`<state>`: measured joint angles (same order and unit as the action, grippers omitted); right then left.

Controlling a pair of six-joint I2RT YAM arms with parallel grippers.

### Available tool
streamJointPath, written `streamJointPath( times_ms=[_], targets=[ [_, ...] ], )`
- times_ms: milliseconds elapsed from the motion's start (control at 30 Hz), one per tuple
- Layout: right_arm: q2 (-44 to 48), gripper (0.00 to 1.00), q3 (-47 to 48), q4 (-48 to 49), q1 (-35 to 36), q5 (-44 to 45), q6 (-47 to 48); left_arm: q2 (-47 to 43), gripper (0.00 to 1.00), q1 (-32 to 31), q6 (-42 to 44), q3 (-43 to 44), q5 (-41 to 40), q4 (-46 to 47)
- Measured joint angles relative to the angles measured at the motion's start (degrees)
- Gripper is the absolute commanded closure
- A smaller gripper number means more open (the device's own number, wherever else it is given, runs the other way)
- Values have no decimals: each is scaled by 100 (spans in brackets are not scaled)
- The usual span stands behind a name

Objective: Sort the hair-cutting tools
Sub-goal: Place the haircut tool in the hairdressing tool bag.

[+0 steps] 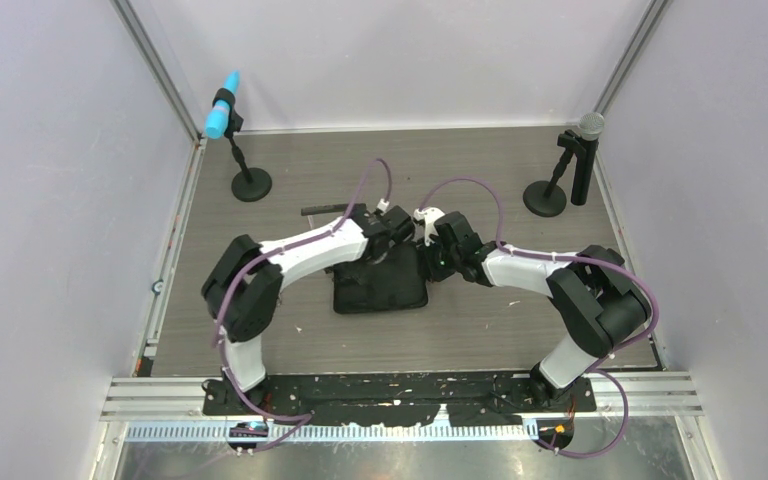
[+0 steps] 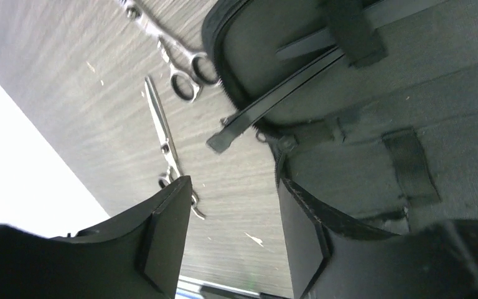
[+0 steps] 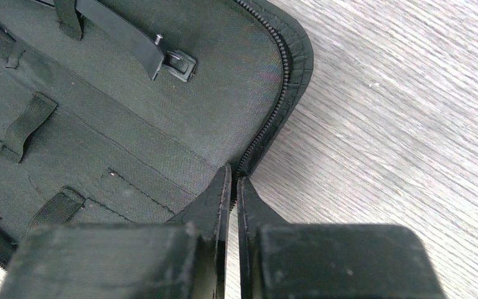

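Two scissors (image 2: 164,131) lie on the desk (image 2: 68,81) just beside the open case (image 2: 361,124). The left fingers (image 2: 162,240) gape near them, empty. The right fingers (image 3: 215,208) are pinched tight on the case's zip edge.

The top external camera looks down from behind the arm bases on the table (image 1: 290,190). Both wrist cameras sit close over the open zip case (image 3: 131,112), common to all views; the left also catches scissors (image 2: 165,148).
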<state>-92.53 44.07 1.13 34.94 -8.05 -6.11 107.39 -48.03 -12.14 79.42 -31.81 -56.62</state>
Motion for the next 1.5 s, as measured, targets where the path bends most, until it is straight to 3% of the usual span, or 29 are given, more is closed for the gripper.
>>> streamJointPath(
  times_ms=[100,300,400,700,1500],
  targets=[
    [0,95,0,4,7,0,0,-599,44,192,-577,-326,214,42],
    [0,95,0,11,26,0,2,-2288,46,1423,-1810,-1672,1285,745],
    [0,95,0,11,28,0,2,-2719,47,1803,-2334,-2192,1886,1220],
    [0,95,0,11,37,2,9,-2299,49,1961,-2983,-2396,2837,1989],
    [0,95,0,9,98,2,26,-1241,53,2079,-2894,-1716,2105,1976]
  ],
)
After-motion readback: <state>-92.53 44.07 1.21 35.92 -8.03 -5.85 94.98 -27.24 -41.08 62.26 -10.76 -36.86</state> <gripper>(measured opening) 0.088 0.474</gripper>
